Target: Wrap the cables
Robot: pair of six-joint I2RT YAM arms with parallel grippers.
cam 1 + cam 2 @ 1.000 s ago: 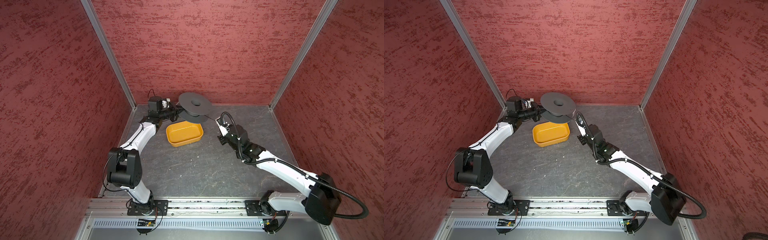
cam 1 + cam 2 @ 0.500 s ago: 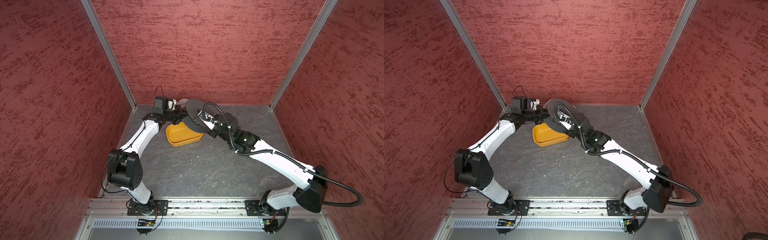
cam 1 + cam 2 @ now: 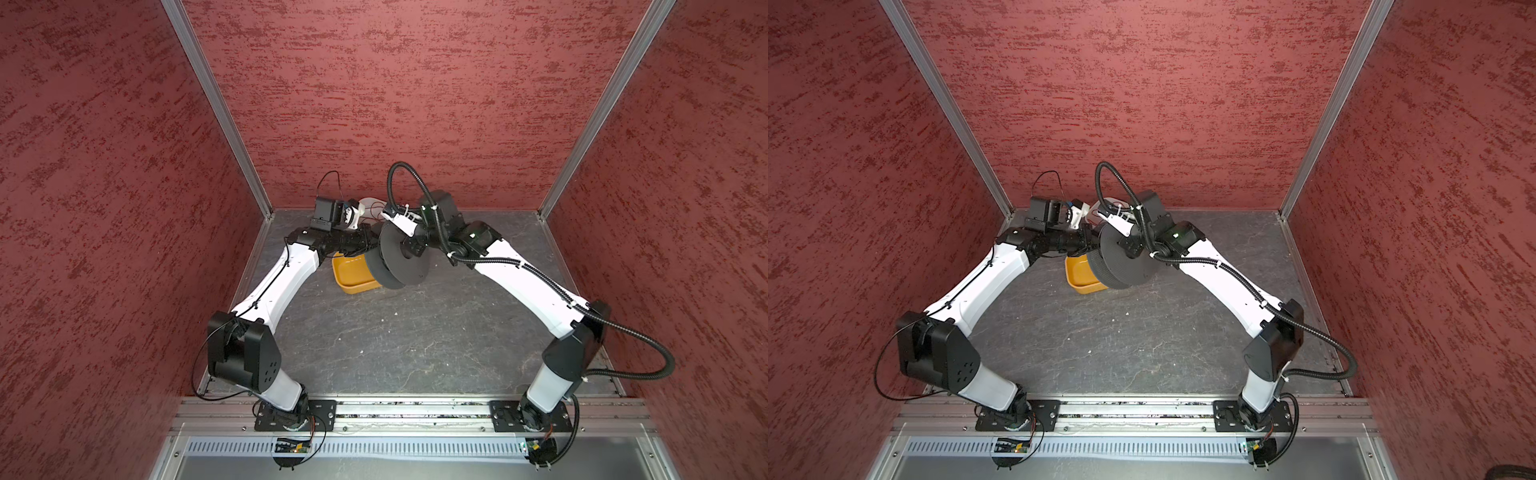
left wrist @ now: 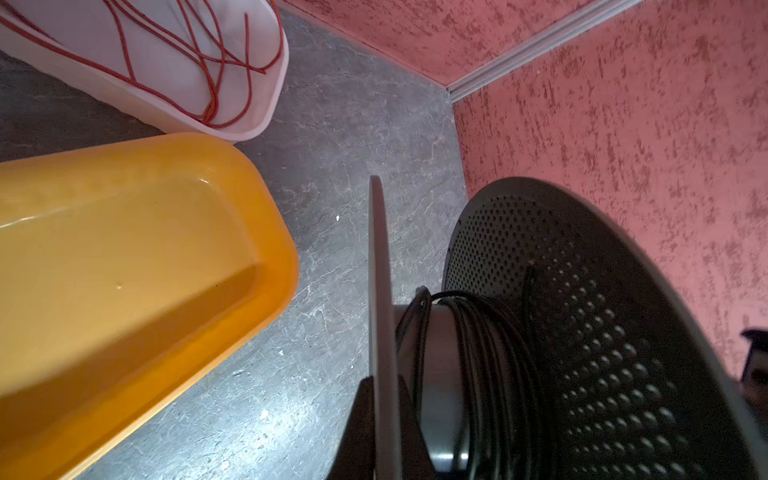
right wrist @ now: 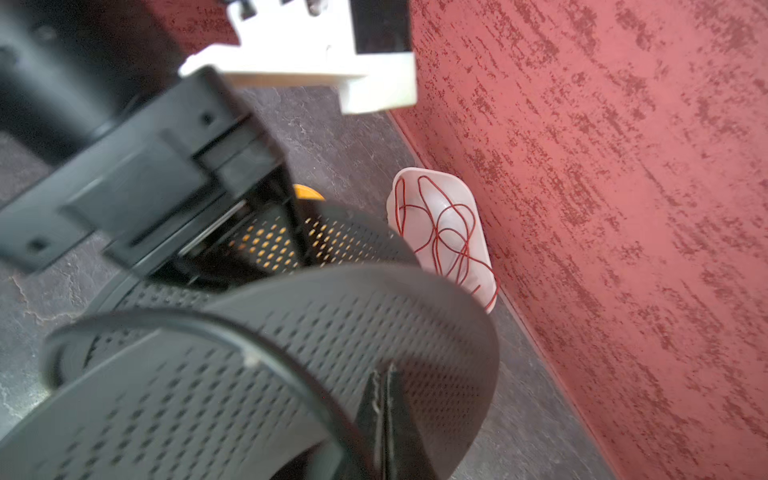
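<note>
Now thin black cable [image 4: 482, 353] rings a perforated black plastic spool [image 4: 602, 353] — left gripper [image 4: 382, 399] clamps its flange, right gripper [image 5: 382, 399] pinches the cable.

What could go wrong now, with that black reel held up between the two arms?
The left hand pinches only the thin rim of the black reel, so it might slip and fall near the orange tray. The black cable sits loosely on the hub; turns could slide off or tangle.

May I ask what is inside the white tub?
A loose tangle of thin red cord lies in the white tub; nothing else shows, though the black spool covers one corner.
</note>
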